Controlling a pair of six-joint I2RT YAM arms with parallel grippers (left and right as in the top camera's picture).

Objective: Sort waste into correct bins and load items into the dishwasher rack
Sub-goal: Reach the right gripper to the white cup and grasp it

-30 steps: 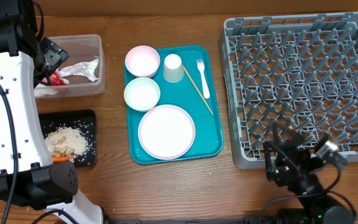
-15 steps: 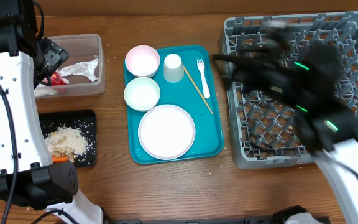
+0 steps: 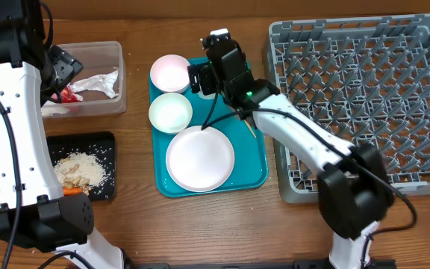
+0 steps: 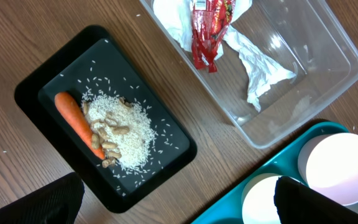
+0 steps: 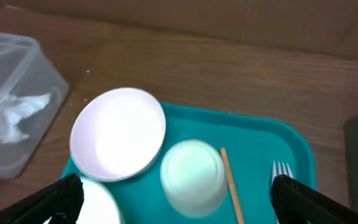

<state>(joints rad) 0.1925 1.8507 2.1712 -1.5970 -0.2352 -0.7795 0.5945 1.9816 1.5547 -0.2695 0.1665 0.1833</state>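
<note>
On the brown wooden table (image 3: 136, 157) sit a teal tray (image 3: 246, 168) and grey rack (image 3: 394, 75)

The right wrist view's bottom edge cuts the fork (image 5: 281, 169) to its tines and 1 bowl (image 5: 101, 205) to a sliver. Overhead, the right arm (image 3: 297, 131) covers that fork.

**Right arm swings across to the tray**

The right arm (image 3: 304, 138), a second ago folded at the counter's 5 o'clock edge below the dishwasher rack (image 3: 394, 75), now stretches over the rack's 7 o'clock corner to the teal tray (image 3: 252, 168). Its right claw (image 3: 204, 82), spread wide, hangs above the small white cup (image 5: 191, 174) at the tray's 12 o'clock end.
</note>
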